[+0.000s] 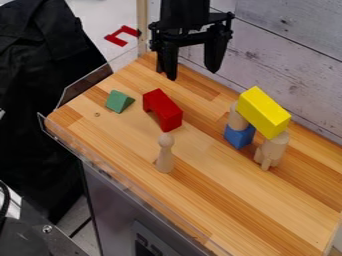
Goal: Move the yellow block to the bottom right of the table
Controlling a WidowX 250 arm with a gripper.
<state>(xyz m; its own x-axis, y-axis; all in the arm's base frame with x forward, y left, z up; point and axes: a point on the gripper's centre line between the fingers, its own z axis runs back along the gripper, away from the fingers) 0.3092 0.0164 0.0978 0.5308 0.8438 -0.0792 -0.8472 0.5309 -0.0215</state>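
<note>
The black gripper hangs over the back left part of the wooden table, its two fingers spread apart with nothing between them. To its right and lower in the view, a yellow block lies like a bridge across two supports. One support is a wooden cylinder on a blue block; the other is a wooden piece nearer the right. The gripper is well apart from the yellow block.
A red arch block and a green triangular block lie at the left. A wooden peg figure stands mid-table. A clear rim runs along the front edge, and a plank wall stands behind.
</note>
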